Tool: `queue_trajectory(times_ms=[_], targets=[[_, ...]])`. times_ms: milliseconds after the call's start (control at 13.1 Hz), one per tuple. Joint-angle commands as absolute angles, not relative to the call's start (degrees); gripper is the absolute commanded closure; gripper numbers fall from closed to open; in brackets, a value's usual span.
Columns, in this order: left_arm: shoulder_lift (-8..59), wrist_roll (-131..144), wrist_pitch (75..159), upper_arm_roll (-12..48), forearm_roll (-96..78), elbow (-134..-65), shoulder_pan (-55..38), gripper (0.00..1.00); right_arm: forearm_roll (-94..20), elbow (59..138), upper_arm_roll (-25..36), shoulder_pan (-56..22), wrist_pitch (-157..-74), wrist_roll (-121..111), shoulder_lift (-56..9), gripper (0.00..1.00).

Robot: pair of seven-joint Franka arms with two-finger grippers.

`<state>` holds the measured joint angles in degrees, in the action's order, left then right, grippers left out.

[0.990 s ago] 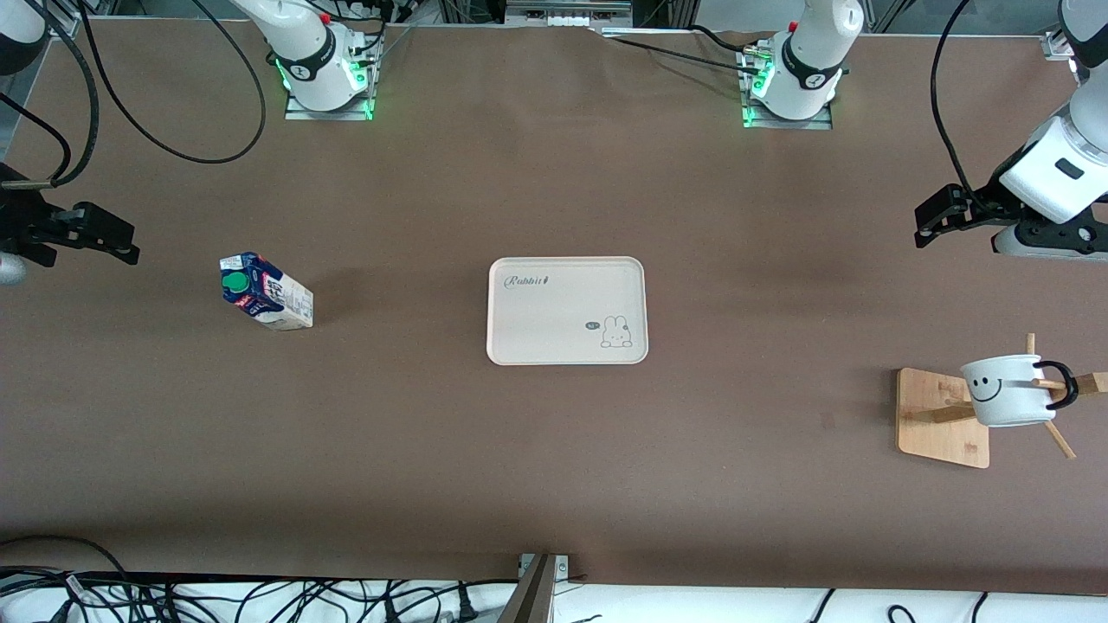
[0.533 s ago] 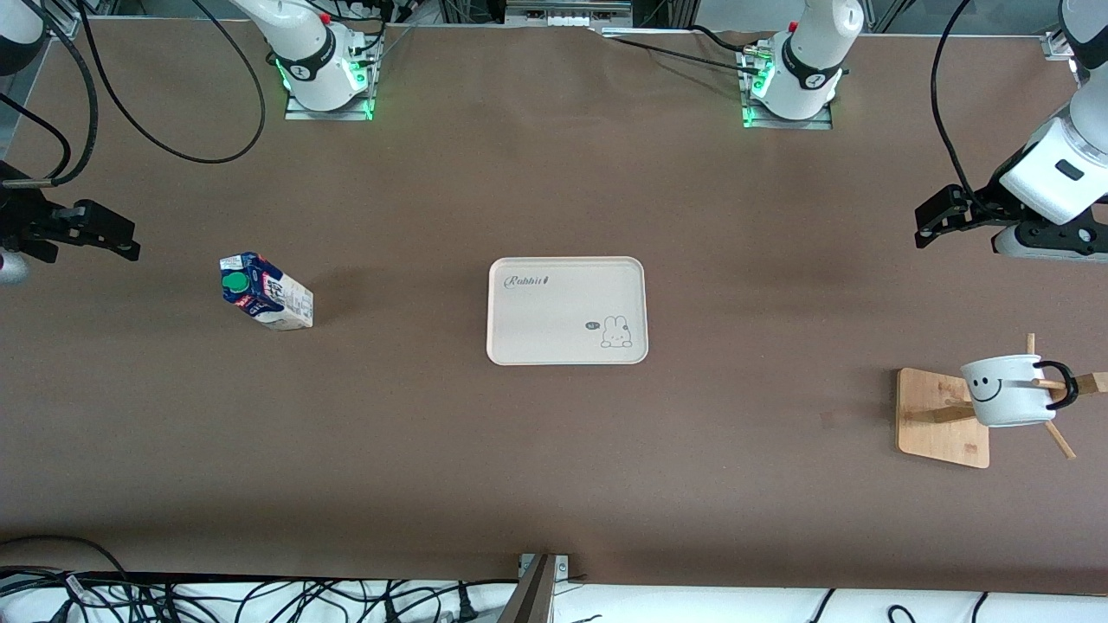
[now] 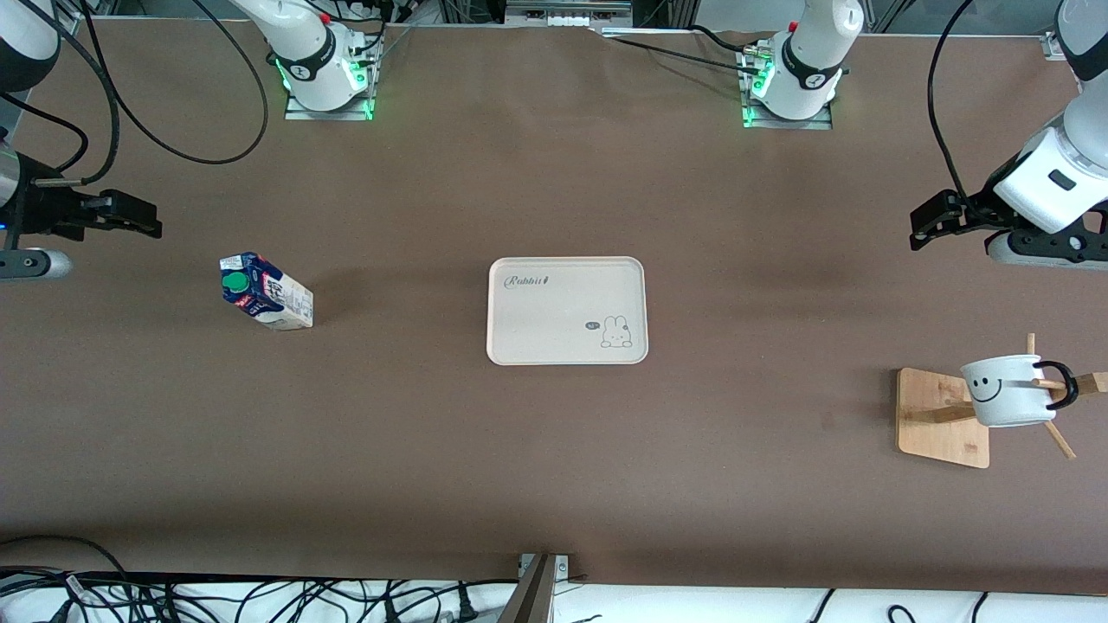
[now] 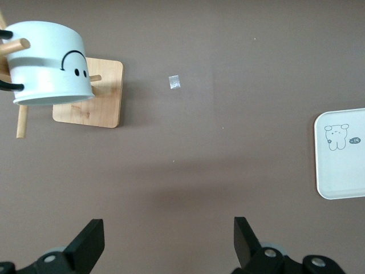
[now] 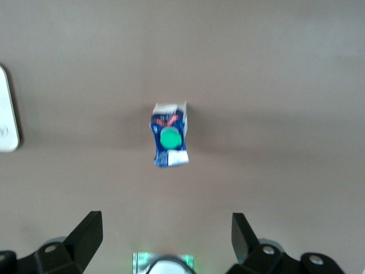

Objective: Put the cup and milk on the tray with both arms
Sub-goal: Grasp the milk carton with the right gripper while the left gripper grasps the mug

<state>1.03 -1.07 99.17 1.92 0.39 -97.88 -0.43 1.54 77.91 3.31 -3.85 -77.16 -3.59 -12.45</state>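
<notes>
Milk carton stands upright on the brown surface toward the right arm's end, well apart from the cream Rabbit tray at the middle. The tray lies flat and bare. At the left arm's end, the smiley mug hangs tilted on a peg of the bamboo rack, its black handle hooked over the peg. The right end effector hovers above the surface near the carton, fingers spread wide and holding nothing. The left end effector hangs over bare surface near the rack, fingers likewise wide apart and empty.
</notes>
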Motion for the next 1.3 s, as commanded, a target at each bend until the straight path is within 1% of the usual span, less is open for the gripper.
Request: queue_trajectory(times_ms=[0,152,229,381,610,686,762,990,1067,1219], targets=[[7.71,-1.23,97.91,1.76,-0.61,-92.04,-0.27,0.0,1.14,78.05,3.43,-3.34,-71.73,-6.41,-13.35,0.0],[12.19,-2.02,97.91,1.49,-0.79,-87.04,0.69,0.0,0.79,78.22,3.69,-2.73,-71.98,-9.82,-16.33,0.0],[13.52,-2.11,98.0,1.49,-0.88,-85.88,1.23,0.0,0.79,78.22,3.69,-2.46,-72.33,-11.5,-17.57,0.0],[13.97,-0.53,99.48,1.49,-2.88,-86.39,2.8,0.0,0.7,79.79,3.69,-2.2,-75.74,-12.74,-18.98,0.0],[12.84,4.03,106.07,1.41,-4.22,-90.42,3.95,0.0,0.7,85.41,3.69,-1.93,-82.86,-13.36,-18.9,0.0],[11.44,5.0,108.52,1.41,-4.22,-93.05,4.13,0.0,0.62,86.82,3.69,-1.93,-84.62,-13.79,-18.9,0.0],[9.08,5.79,112.11,1.49,-4.22,-97.17,5.17,0.0,0.62,87.97,3.69,-1.93,-86.2,-13.8,-18.9,0.0],[0.03,5.98,128.18,1.58,-4.22,-113.5,5.45,0.0,0.53,91.83,3.6,-1.93,-91.21,-13.8,-18.81,0.0],[-1.74,6.15,132.06,1.58,-4.48,-117.12,5.54,0.0,0.53,92.54,3.52,-1.93,-92.54,-13.8,-18.81,0.0],[-2.72,6.59,140.06,1.76,-5.01,-121.88,7.28,0.0,0.44,93.86,3.25,-2.11,-94.56,-13.71,-18.9,0.0]])
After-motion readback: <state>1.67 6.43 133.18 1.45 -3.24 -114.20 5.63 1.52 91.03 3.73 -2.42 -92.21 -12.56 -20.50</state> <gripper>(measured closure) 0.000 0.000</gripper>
